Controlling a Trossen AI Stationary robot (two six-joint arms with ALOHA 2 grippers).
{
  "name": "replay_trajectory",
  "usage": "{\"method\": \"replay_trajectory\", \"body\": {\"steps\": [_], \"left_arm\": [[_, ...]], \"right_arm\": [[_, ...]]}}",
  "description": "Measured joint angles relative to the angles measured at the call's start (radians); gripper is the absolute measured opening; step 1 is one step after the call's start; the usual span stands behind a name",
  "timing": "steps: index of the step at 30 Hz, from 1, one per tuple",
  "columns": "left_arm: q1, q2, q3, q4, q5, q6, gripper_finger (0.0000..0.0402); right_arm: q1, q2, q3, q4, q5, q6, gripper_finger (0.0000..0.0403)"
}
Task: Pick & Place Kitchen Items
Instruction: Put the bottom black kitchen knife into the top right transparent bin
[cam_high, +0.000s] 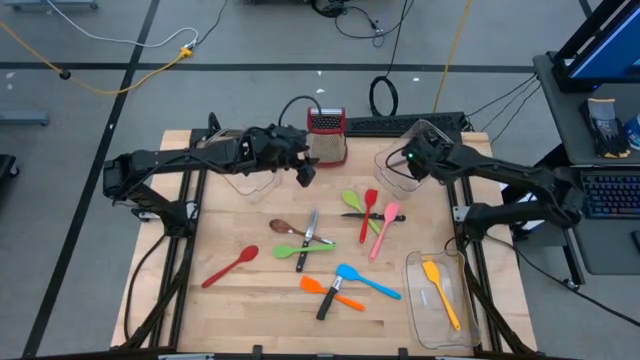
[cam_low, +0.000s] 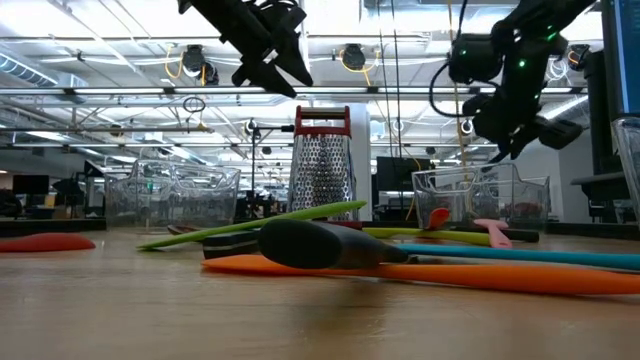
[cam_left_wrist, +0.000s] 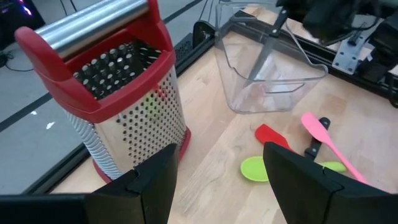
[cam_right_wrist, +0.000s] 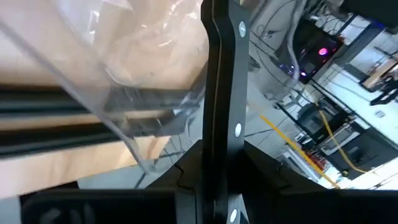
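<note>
Right claw (cam_right_wrist: 217, 186) gripping knife (cam_right_wrist: 221, 93), over bin (cam_high: 400, 165)

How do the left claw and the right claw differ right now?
The left claw hangs open and empty beside the steel grater; the right claw is shut on a black-handled knife. The left claw sits over bare table, the right claw over the clear bin at the back, knife blade pointing into it. Both are raised off the table.

Three clear bins (cam_high: 437, 300), one grater (cam_high: 327, 135), four knives (cam_high: 306, 242).
</note>
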Motion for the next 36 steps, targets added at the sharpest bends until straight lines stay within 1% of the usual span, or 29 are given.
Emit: {"method": "replay_trajectory", "body": {"steps": [2,5,8,12,15,22,26,31,36], "left_arm": [[-0.004,0.0,0.0,0.0,0.0,0.0,0.0241],[-0.01,0.0,0.0,0.0,0.0,0.0,0.0241],[-0.015,0.0,0.0,0.0,0.0,0.001,0.0241],[-0.017,0.0,0.0,0.0,0.004,0.001,0.0241],[-0.017,0.0,0.0,0.0,0.004,0.003,0.0241],[-0.017,0.0,0.0,0.0,0.005,0.009,0.0241],[-0.017,0.0,0.0,0.0,0.005,0.011,0.0241],[-0.017,0.0,0.0,0.0,0.006,0.015,0.0241],[-0.017,0.0,0.0,0.0,0.007,0.02,0.0241]], "right_arm": [[0.0,0.028,0.0,0.005,-0.006,0.016,0.0062],[0.0,0.055,0.0,0.014,-0.062,0.041,0.0062],[0.0,0.071,0.0,0.02,-0.101,0.067,0.0062],[-0.004,0.083,0.0,0.021,-0.11,0.083,0.0062],[-0.02,0.092,-0.001,0.021,-0.159,0.101,0.0062],[-0.058,0.099,-0.071,0.077,-0.156,0.093,0.0062],[-0.071,0.099,-0.111,0.114,-0.154,0.122,0.0062],[-0.072,0.099,-0.141,0.207,-0.15,0.146,0.0089],[-0.072,0.099,-0.155,0.243,-0.155,0.149,0.0089]]}}
